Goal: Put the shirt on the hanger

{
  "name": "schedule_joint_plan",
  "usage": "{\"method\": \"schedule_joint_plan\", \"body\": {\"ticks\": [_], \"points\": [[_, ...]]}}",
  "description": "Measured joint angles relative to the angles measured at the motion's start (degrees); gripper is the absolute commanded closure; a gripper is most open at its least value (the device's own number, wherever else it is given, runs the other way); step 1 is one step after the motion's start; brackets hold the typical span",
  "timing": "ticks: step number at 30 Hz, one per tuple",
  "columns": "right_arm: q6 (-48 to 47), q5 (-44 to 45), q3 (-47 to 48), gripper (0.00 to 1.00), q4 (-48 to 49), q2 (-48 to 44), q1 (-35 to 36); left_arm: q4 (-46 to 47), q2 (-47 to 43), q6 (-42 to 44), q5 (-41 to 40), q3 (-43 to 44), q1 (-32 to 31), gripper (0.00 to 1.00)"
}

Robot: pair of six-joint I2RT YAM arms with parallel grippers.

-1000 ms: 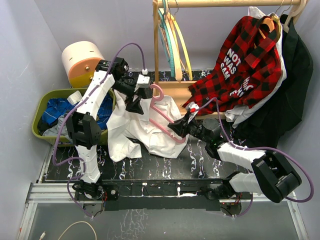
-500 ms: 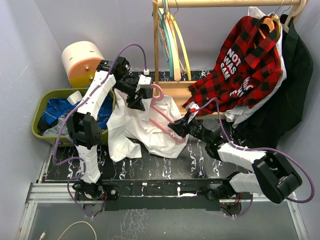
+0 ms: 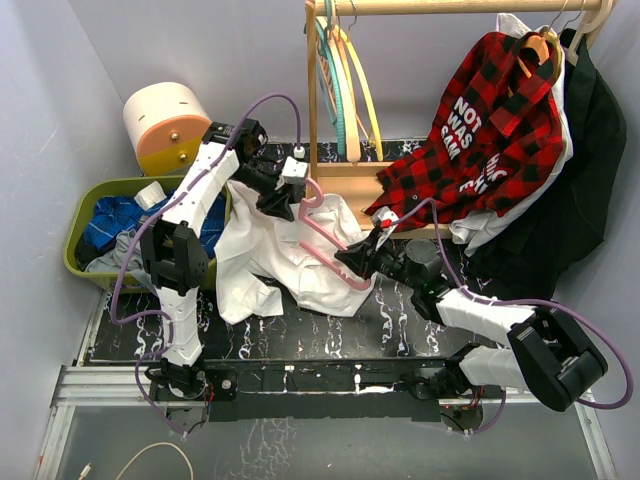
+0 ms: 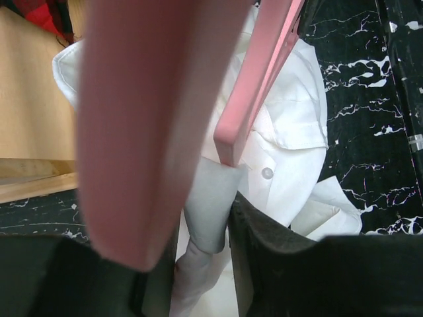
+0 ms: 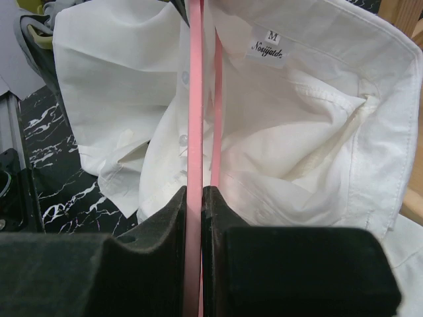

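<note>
My right fingers [image 3: 352, 262] are clenched on the pink hanger [image 3: 322, 232]. In the right wrist view its thin bar [image 5: 195, 132] is pinched tight between the two black pads and runs straight up the frame over the white shirt [image 5: 297, 132]. The shirt's collar is at the upper right of that view, with an "M" size label [image 5: 268, 41] showing.

In the overhead view the shirt [image 3: 270, 260] lies crumpled on the black marbled counter [image 3: 400, 320], centre-left of the frame and just right of the green bin [image 3: 85, 262]. The hanger slants across its upper part.

My left fingers [image 3: 283, 203] are at the hanger's hook, near the wooden rack [image 3: 312, 100]. In the left wrist view the hook [image 4: 139, 119] is a blurred pink mass close to the lens, and I cannot tell whether they are gripping it.
</note>
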Motion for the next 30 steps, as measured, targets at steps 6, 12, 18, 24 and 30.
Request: {"method": "schedule_joint_plan", "body": {"ticks": [6, 12, 18, 24, 30], "points": [[1.8, 2.6, -1.9, 0.92, 0.7, -1.1, -0.7, 1.5, -0.4, 0.3, 0.0, -1.3, -0.7, 1.0], [3.4, 3.1, -2.1, 0.71, 0.3, -2.6, -0.7, 4.5, -3.7, -3.4, -0.3, -4.3, -0.8, 1.0], [3.7, 10.0, -0.3, 0.24, 0.5, -11.8, -1.1, 3.9, -9.4, -9.0, 0.0, -0.8, -1.0, 1.0], [4.8, 18.5, 1.4, 0.18, -4.9, -25.3, -3.8, 1.8, -14.6, -12.6, 1.8, 6.0, -0.9, 1.0], [8.5, 20.0, 4.0, 0.19, -13.4, -33.6, -13.9, 0.1, -19.1, -13.8, -1.1, 7.0, -0.8, 1.0]]}}
